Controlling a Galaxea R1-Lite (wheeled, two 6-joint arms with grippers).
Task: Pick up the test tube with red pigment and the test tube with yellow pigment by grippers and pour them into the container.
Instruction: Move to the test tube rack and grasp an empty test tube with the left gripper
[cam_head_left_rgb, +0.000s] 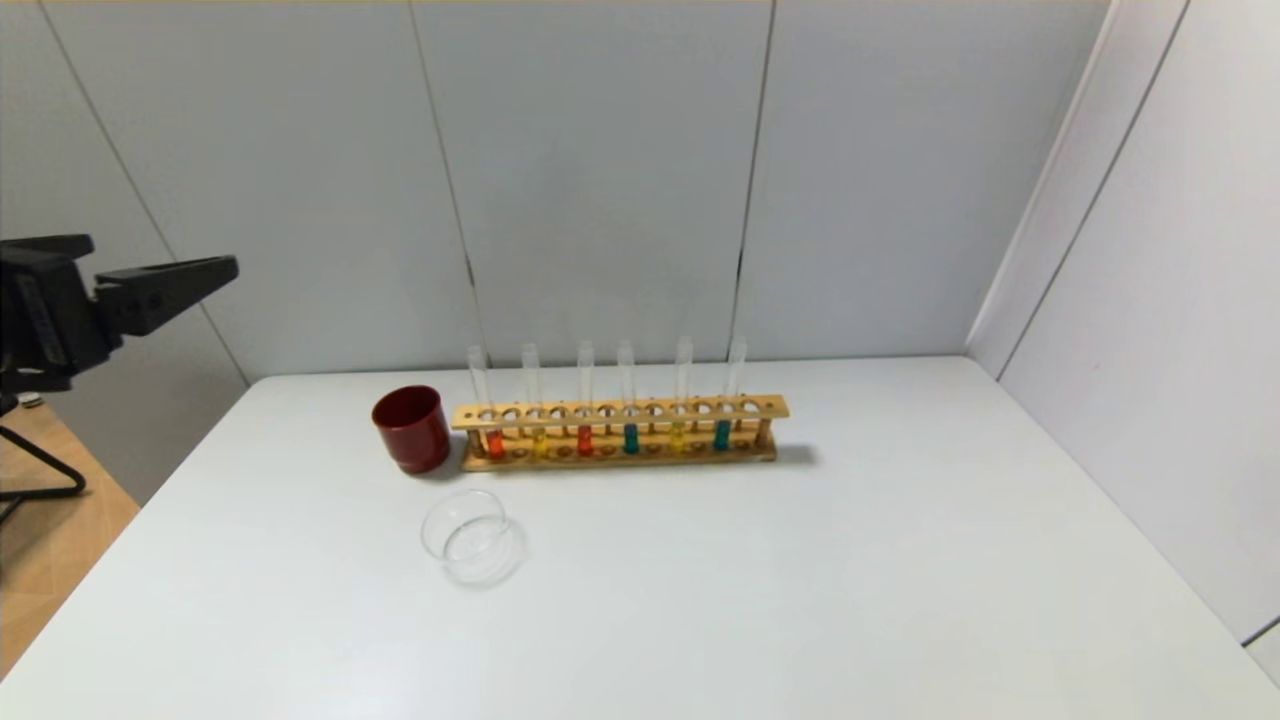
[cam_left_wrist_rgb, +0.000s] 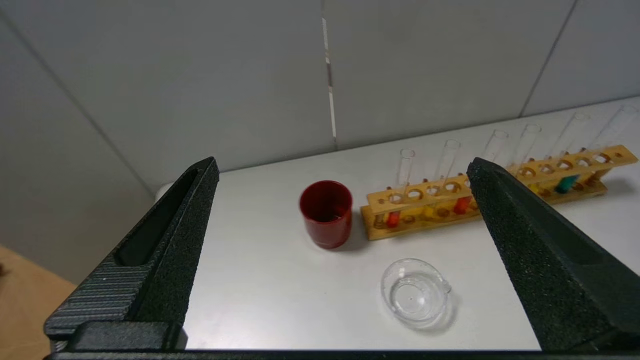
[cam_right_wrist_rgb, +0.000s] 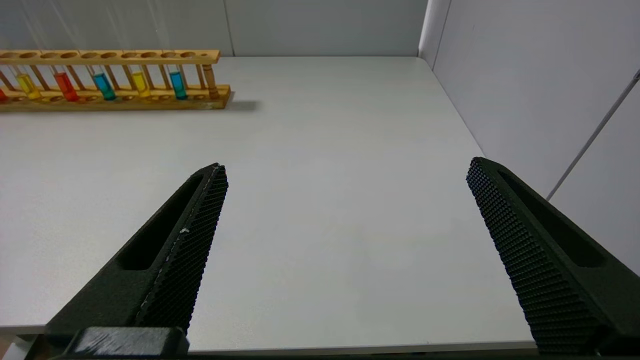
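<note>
A wooden rack (cam_head_left_rgb: 620, 412) stands at the back of the white table and holds several upright tubes. Two test tubes with red pigment (cam_head_left_rgb: 495, 441) (cam_head_left_rgb: 585, 438) and two test tubes with yellow pigment (cam_head_left_rgb: 540, 441) (cam_head_left_rgb: 677, 435) stand in it, along with teal ones. The container (cam_head_left_rgb: 472, 535), a clear glass dish, sits empty in front of the rack's left end. My left gripper (cam_head_left_rgb: 165, 262) is open and empty, raised off the table's left side. In its wrist view (cam_left_wrist_rgb: 342, 165) it faces the dish (cam_left_wrist_rgb: 416, 292). My right gripper (cam_right_wrist_rgb: 346, 165) is open and empty over the table's near right part.
A dark red cup (cam_head_left_rgb: 411, 428) stands against the rack's left end, also seen in the left wrist view (cam_left_wrist_rgb: 326, 212). Two teal tubes (cam_head_left_rgb: 630, 437) (cam_head_left_rgb: 722, 433) stand in the rack. Grey walls close the back and right side. The table (cam_head_left_rgb: 800, 580) is bare right of the dish.
</note>
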